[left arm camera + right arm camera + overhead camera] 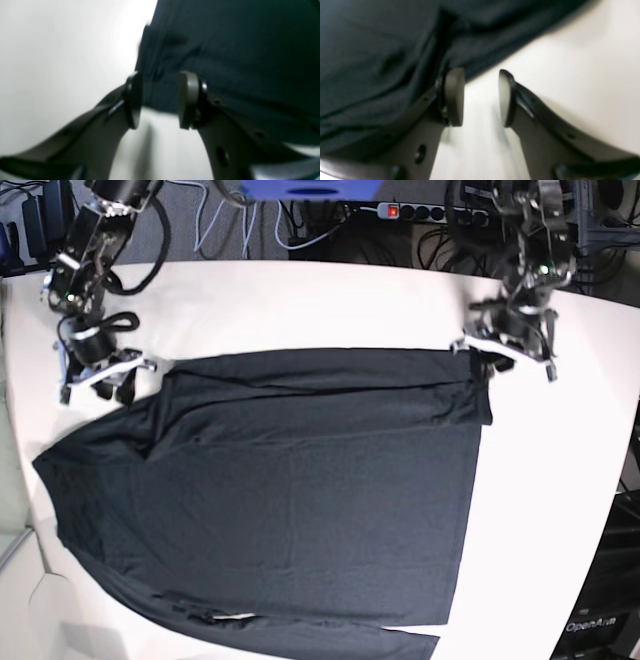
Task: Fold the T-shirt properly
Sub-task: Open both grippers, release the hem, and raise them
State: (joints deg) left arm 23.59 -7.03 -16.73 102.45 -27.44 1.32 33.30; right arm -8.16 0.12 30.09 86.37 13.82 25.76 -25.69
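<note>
T-shirt (300, 490) lies spread across the table (560, 480) in base view; wrist views show left pincer (160, 100) and right pincer (481, 97) agape, empty.

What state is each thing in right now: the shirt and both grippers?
T-shirt: spread flat on the white table, mildly wrinkled, far edge lying between the two grippers, held by neither.
Left gripper: open, nothing between its pads, at the shirt's far corner.
Right gripper: open, nothing between its pads, just off the shirt's other far corner.
Power strip: red switch lit.
</note>
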